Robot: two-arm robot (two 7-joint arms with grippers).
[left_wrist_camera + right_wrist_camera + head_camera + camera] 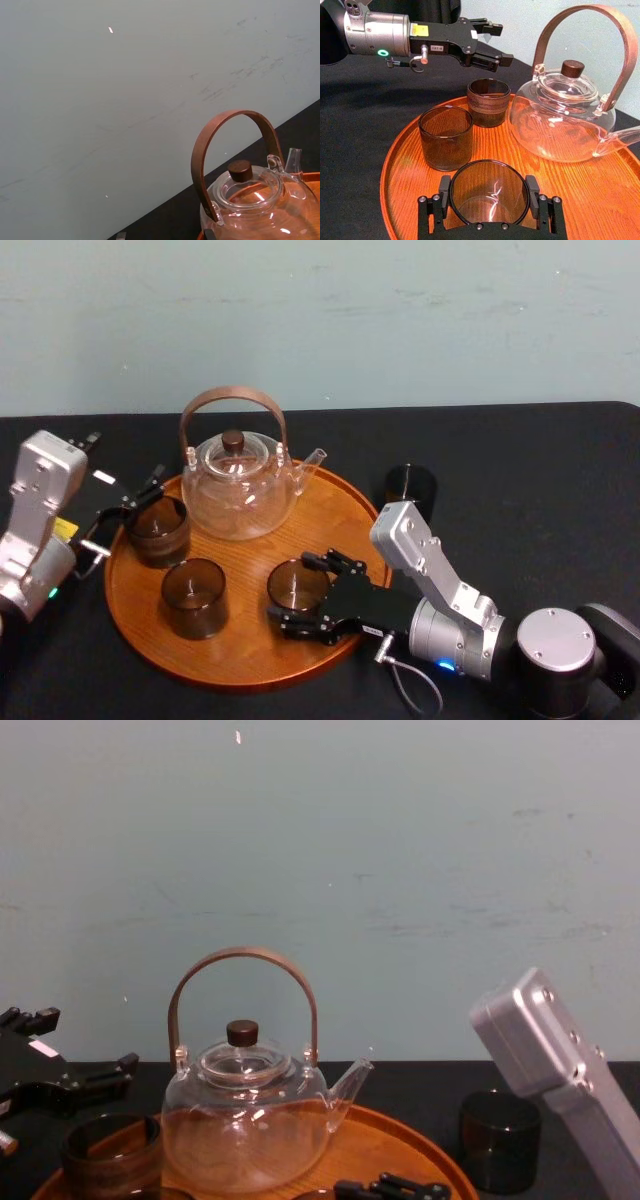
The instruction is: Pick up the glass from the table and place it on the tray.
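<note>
the placing looks nearly done: the smoky glass stands upright on the tray, between the jaws of the right tool. its pads sit against both sides of the glass, so i judge it held; letting go and backing off are what is left. beyond the tool's tips the teapot and a middle glass stand on the same tray. a dark glass waits on the counter, off the tray's rim, just behind the right tool's arm, and may be next. the left tool, jaws wide and holding nothing, hovers just beside the rear glass.
</note>
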